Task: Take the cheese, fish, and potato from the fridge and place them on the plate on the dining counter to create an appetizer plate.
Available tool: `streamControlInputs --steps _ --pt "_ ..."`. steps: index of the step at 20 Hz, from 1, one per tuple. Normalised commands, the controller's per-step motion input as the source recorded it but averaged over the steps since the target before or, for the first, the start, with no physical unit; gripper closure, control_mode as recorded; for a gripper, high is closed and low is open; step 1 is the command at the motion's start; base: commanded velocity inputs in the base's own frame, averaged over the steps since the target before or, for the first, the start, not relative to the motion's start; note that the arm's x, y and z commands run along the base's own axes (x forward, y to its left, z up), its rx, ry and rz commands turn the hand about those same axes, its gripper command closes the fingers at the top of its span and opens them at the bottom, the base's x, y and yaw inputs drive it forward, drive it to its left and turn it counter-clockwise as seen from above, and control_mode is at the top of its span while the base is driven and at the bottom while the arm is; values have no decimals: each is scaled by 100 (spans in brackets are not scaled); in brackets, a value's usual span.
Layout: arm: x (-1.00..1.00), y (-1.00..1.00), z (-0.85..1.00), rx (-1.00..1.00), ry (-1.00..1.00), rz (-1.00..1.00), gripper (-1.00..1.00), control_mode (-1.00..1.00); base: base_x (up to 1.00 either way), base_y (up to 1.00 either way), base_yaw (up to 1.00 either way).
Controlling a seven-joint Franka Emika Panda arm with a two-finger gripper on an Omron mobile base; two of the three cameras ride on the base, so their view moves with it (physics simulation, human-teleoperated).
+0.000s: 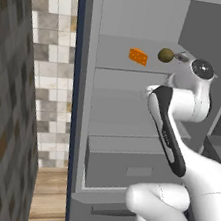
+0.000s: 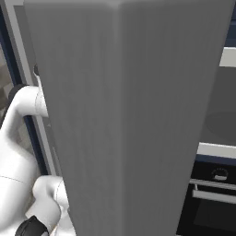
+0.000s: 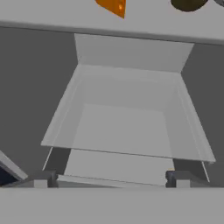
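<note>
Facing orange wedge cheese, round potato

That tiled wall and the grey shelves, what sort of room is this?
Most likely a kitchen. An open fridge holds cheese and a potato on a shelf, the wall beside it is tiled, and an oven stands to the right.
</note>
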Motion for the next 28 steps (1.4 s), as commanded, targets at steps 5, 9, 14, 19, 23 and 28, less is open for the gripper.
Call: streamControlInputs --steps 5,9,14,19,23,28 --pt "0 -33 34 0 -20 -4 -100 -100 0 0 0" --pt "0 -10 50 0 -16 -13 -100 -100 0 0 0" --pt "0 0 49 4 -14 -19 -100 -100 0 0 0" --pt "0 -11 39 13 -10 -15 -100 -100 0 0 0" --pt "0 -18 20 17 -7 -3 -100 -100 0 0 0" --pt "11 -8 1 9 -3 0 -100 -100 0 0 0"
